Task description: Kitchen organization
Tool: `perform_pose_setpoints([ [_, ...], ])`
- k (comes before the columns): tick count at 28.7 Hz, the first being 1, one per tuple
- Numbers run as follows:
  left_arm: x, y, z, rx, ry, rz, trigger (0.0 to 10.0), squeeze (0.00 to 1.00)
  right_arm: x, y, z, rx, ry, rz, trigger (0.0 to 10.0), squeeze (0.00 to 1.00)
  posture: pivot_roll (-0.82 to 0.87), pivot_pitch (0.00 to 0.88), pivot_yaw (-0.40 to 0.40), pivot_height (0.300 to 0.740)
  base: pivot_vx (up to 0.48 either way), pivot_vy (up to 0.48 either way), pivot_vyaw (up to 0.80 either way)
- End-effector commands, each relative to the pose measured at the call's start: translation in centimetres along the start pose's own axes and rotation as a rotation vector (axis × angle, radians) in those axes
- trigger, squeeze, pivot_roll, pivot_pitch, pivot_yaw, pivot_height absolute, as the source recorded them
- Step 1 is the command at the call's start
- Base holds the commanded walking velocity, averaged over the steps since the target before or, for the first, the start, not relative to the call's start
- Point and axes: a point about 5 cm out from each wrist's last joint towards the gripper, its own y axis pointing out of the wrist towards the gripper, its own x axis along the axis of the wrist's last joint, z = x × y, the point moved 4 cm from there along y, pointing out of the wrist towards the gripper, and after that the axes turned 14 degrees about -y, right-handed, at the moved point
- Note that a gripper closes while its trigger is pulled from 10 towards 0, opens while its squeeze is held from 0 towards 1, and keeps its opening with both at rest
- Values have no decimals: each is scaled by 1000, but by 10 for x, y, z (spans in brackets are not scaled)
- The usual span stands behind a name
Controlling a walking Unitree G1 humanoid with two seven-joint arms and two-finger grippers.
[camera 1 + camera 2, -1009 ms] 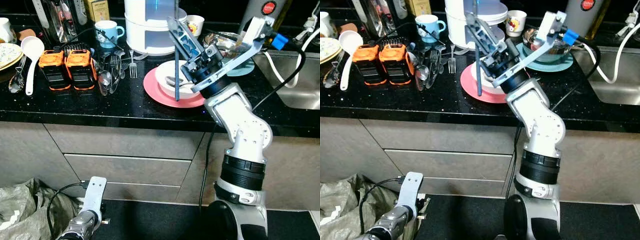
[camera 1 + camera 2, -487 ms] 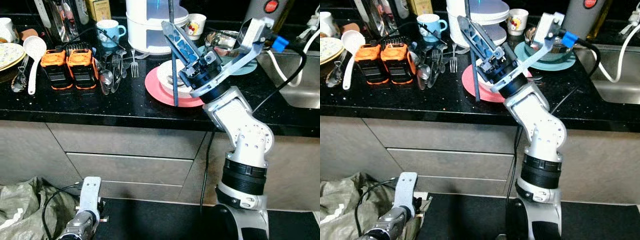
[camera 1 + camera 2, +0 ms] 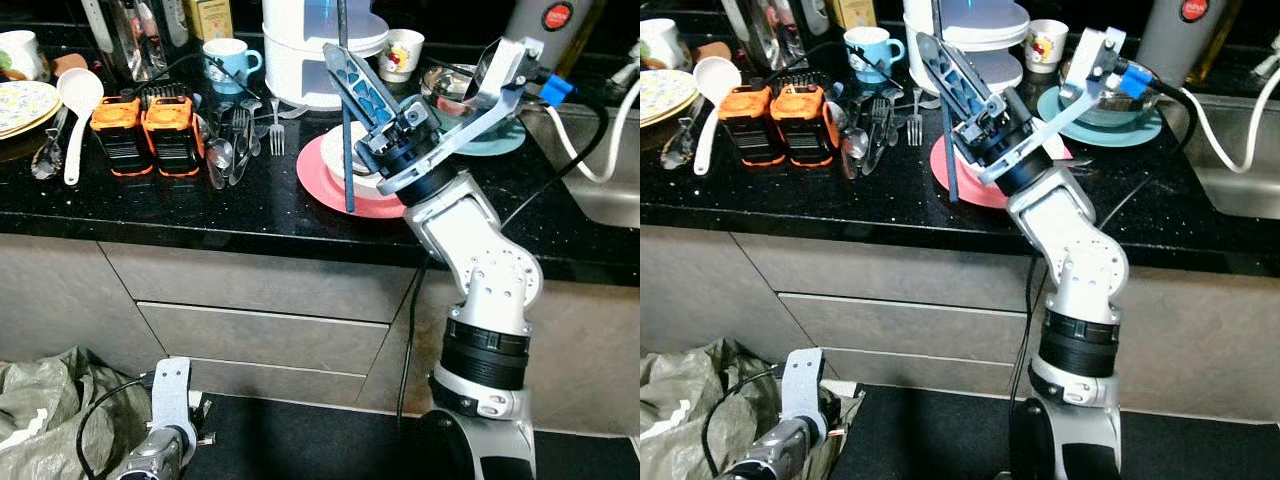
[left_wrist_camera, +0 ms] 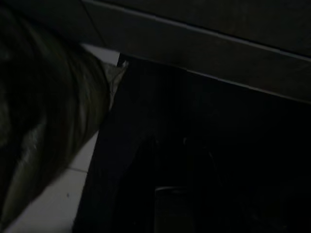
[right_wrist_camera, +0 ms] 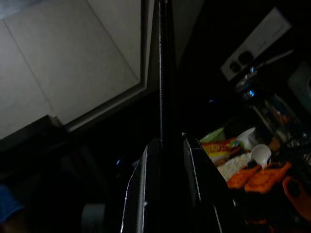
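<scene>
My right gripper [image 3: 340, 62] is raised over the counter, shut on a long dark blue rod [image 3: 346, 150]. The rod stands nearly upright, its lower end just in front of a white bowl [image 3: 334, 152] on a pink plate [image 3: 322, 186]. In the right wrist view the rod [image 5: 161, 73] runs straight out between the two fingers [image 5: 141, 184]. My left arm [image 3: 168, 392] hangs idle near the floor at the lower left.
Two orange battery packs [image 3: 146, 128], a pile of cutlery [image 3: 232, 140], a white ladle [image 3: 78, 95], a blue mug [image 3: 226, 56] and a white stacked container [image 3: 312, 50] crowd the black counter. A teal plate [image 3: 492, 138] and sink [image 3: 608, 170] lie right. A crumpled bag [image 3: 48, 398] is on the floor.
The whole view has shifted slightly. My right gripper, still shut on the rod, has edged a little left over the plate. The left arm has moved a little left in the picture.
</scene>
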Motion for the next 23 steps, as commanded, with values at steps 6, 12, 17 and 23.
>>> perform_pose_setpoints([
  [6,-11,-1,-1,-5,-20,43,10000,0,-16,-2,-17,-94,-144,114,10000,0,9,149,15,740,0,-459,0],
  [12,-12,-1,-1,-8,-18,48,10000,0,-18,-1,-18,-100,-172,134,10000,0,6,141,13,740,0,-465,0],
  [17,-13,-1,-2,-11,-13,55,10000,0,-18,1,-20,-109,-192,138,10000,0,7,129,7,740,0,-466,0],
  [23,-13,-1,-3,-14,-12,59,10000,0,-22,-2,-27,-141,-204,152,10000,0,10,127,3,740,0,-441,0],
])
